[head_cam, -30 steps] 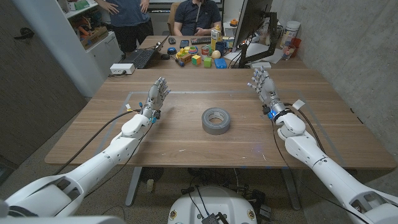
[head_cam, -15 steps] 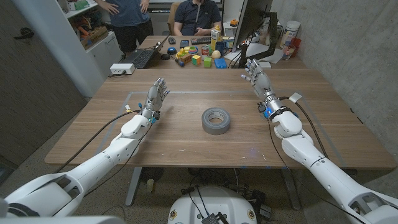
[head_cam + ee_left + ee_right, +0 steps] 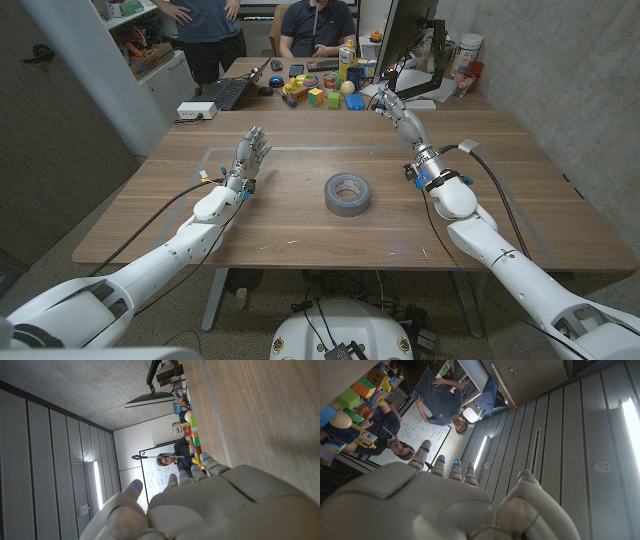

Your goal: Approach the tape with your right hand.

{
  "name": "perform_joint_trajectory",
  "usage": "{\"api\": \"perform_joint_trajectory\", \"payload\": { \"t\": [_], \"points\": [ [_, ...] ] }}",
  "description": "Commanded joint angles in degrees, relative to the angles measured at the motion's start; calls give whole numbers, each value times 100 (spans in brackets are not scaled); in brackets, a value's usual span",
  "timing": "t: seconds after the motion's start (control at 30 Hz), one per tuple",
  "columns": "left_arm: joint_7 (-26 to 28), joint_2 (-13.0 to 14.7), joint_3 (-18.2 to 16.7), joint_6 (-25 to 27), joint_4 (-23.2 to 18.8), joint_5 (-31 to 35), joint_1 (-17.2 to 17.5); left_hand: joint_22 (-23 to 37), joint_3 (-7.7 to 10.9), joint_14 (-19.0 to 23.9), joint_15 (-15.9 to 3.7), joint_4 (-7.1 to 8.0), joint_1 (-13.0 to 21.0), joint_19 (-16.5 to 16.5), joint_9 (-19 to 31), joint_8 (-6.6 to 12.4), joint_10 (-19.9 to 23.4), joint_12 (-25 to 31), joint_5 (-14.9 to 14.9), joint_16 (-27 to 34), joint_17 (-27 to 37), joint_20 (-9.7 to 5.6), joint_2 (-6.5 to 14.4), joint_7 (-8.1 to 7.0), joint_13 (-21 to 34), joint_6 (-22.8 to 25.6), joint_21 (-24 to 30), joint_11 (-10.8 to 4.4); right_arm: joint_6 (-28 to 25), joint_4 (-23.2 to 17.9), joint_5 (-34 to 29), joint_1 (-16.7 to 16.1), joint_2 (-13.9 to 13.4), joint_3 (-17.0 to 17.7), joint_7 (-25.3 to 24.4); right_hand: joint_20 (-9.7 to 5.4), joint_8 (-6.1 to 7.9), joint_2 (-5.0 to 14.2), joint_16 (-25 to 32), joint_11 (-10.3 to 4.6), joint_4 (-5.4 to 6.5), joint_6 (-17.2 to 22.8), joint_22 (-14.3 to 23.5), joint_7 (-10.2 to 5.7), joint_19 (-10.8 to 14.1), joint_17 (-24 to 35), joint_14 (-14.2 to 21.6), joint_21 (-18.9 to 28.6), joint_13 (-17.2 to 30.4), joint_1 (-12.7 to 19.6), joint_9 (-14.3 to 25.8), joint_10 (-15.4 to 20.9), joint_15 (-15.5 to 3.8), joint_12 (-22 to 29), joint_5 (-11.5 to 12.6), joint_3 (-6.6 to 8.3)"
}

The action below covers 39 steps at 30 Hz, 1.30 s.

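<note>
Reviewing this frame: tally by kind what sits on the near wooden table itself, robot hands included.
Tape roll: 1
Robot hands: 2, the left hand and the right hand, both holding nothing with fingers apart
Total: 3

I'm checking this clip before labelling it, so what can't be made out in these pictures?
- Right hand palm: head view and right wrist view show its back.
- Tape far outer wall: head view, hidden by the roll itself.
- Toys behind the table: too small to identify.
- Left hand fingertips: left wrist view, its own back hides them.
</note>
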Motion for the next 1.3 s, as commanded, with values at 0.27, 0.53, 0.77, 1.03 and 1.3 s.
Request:
{"api": "perform_joint_trajectory", "payload": {
  "t": [0.27, 0.53, 0.77, 1.03, 1.3],
  "points": [
    [-26, 30, 135, -128, 93, -126, -22, 23, 44, -159, -91, -8, 5, 36, 28, 7, -125, 16, 26, 32, 19, -45, 760, -30, 25, -350, 17, -14, 791, -123, -2866, 74, -111, 44, -725, 8, 29, -95, -22, -63, -48, 96, 9, -103, 122, 14, 127, -64, 18, 54, 9, 92, -35, 53, 14, -79],
    [-76, 13, 173, -167, 149, -153, -50, 24, 44, -156, -96, -8, 5, 37, 29, 4, -131, 11, 26, 31, 19, -51, 759, -33, 26, -350, 13, -20, 546, -408, -3600, 89, -320, -3, -741, 15, -13, -236, -88, -151, -37, 92, 9, -231, 231, 22, 58, -134, 21, -24, 12, -9, -43, -14, -16, -226],
    [-112, -12, 197, -198, 209, -175, -74, 24, 45, -156, -100, -8, 5, 41, 30, 1, -130, 10, 26, 30, 19, -55, 760, -30, 26, -348, 10, -26, 342, -450, -4453, 226, -425, -194, -1058, 22, -87, -293, -141, -222, -31, -59, 8, -323, 275, 27, -22, -214, 25, -54, 17, -157, -43, -80, -21, -314],
    [-108, -6, 218, -211, 202, -190, -71, 24, 46, -163, -92, -8, 5, 41, 30, -3, -120, 12, 26, 25, 19, -56, 759, -20, 26, -351, 5, -24, 114, -326, -4861, 460, -528, -525, -1254, 26, -69, -305, -158, -234, -32, -12, 6, -349, 278, 28, -48, -260, 26, -54, 20, -166, -43, -84, -19, -346],
    [-115, -8, 237, -224, 214, -195, -83, 24, 46, -153, -106, -8, 4, 42, 30, -4, -118, 11, 26, 27, 19, -59, 758, -28, 26, -347, 1, -16, -63, -184, -5361, 656, -662, -813, -1729, 26, -48, -307, -147, -240, -33, 51, 7, -326, 293, 27, -8, -308, 27, -50, 22, -122, -46, -70, -13, -376]
  ]
}}
